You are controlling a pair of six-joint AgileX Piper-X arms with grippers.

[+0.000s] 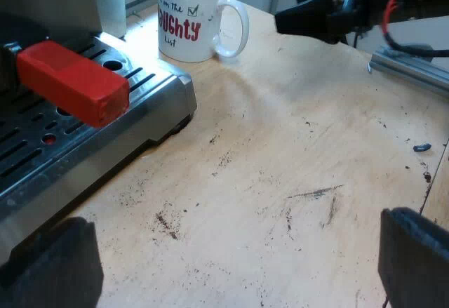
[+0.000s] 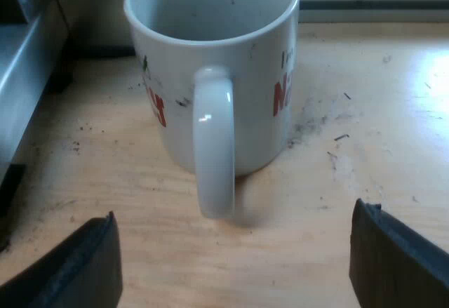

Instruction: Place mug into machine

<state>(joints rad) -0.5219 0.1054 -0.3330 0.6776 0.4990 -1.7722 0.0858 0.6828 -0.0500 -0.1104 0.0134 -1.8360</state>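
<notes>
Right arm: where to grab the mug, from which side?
Probably the handle, coming straight in from where the right gripper sits. The mug stands upright with its handle pointing at that gripper, whose open fingers flank it.

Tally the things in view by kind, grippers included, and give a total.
mug: 1
espresso machine: 1
holder handle with red end, over the machine's drip tray: 1
grippers: 2, the left gripper and the right gripper
total: 5
</notes>
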